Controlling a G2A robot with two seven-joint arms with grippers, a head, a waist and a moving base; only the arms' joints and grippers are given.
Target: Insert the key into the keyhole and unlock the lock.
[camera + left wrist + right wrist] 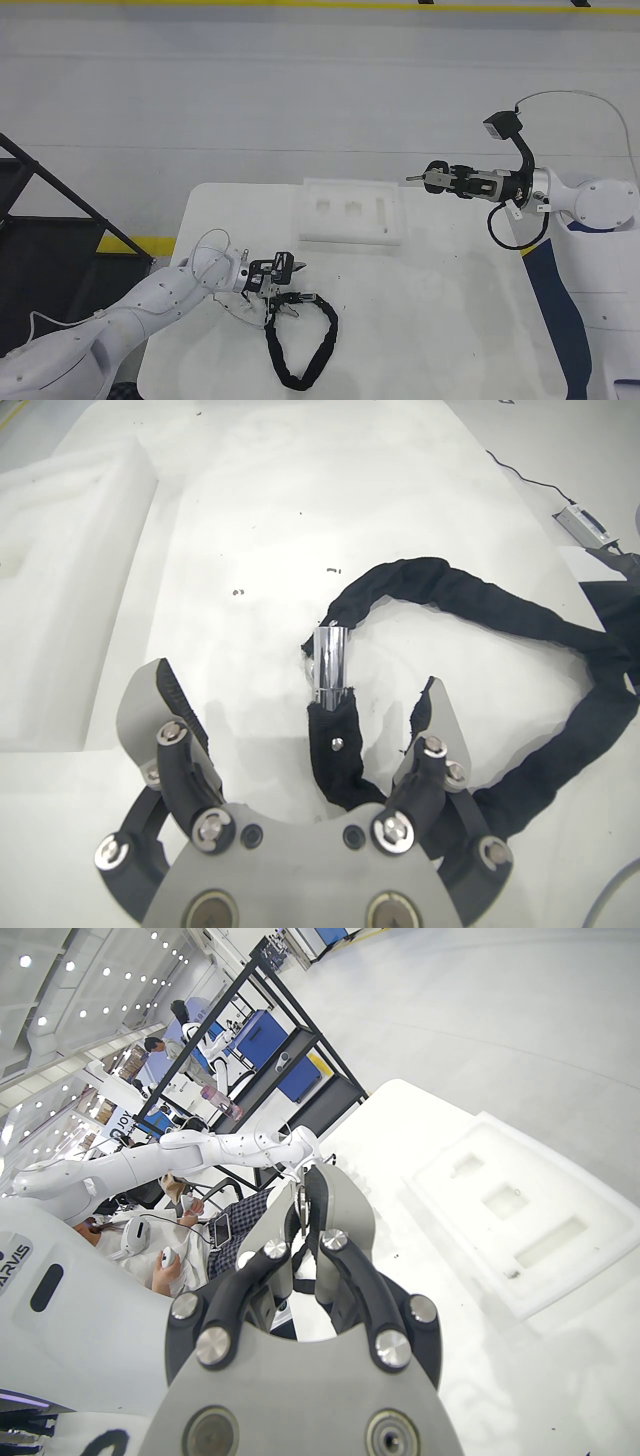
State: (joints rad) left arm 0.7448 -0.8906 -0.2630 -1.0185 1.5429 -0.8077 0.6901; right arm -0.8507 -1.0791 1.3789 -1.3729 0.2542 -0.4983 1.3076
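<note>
We find the left gripper (297,685) released astride the lock (329,667) at the table's (450,320) 9 o'clock, probably to steady it. The right gripper (430,178) clenches the key (412,179) at 1 o'clock.

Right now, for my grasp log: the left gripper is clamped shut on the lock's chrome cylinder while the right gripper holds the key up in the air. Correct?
No. The left gripper is open: the left wrist view shows its fingers wide apart on either side of the lock's chrome cylinder. The right gripper does hold the key up in the air.
</note>
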